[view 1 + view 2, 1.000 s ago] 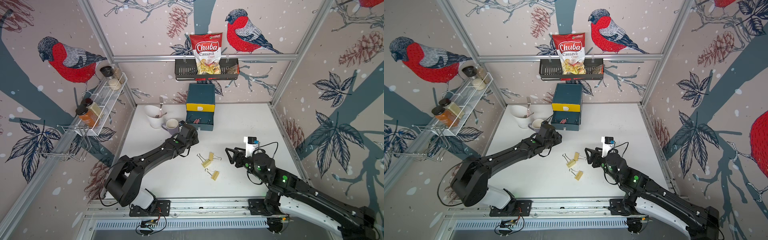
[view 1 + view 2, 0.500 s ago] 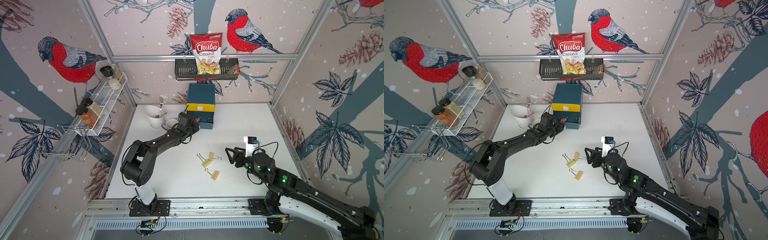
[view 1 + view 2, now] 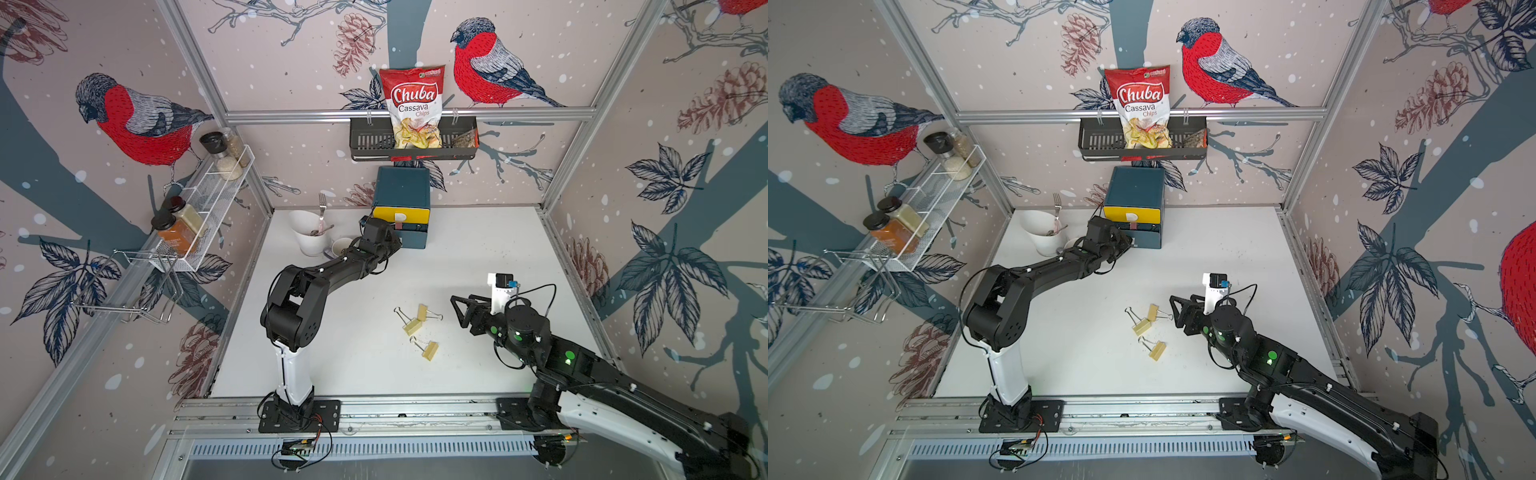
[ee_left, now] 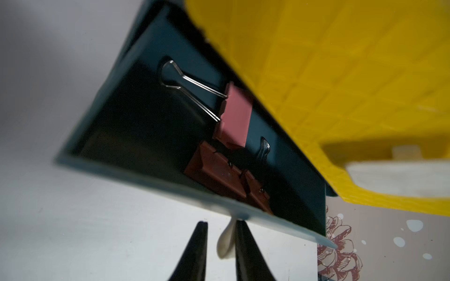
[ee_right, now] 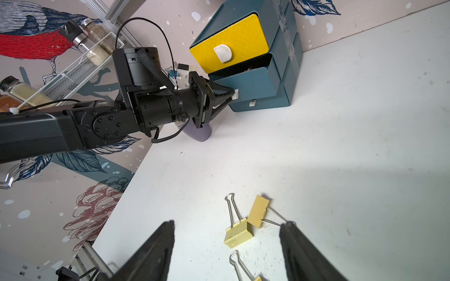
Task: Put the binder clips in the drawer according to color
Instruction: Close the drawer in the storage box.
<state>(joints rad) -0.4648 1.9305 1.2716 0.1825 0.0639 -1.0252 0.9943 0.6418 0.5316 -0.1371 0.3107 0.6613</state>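
While the middle drawer [image 4: 146, 185] juts out, left gripper [image 4: 221, 223] straddles its front-edge pull [image 4: 225, 243], can't tell if pinching; right gripper [image 5: 229, 223] is spread, well clear.

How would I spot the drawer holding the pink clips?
Find the teal chest at the back wall, below the chips basket. It is the middle drawer, under the yellow front; alone it stands pulled out, pink clips inside.

both top views look down on the table [image 3: 478, 257]; both wrist views face the drawer [image 5: 253, 82].
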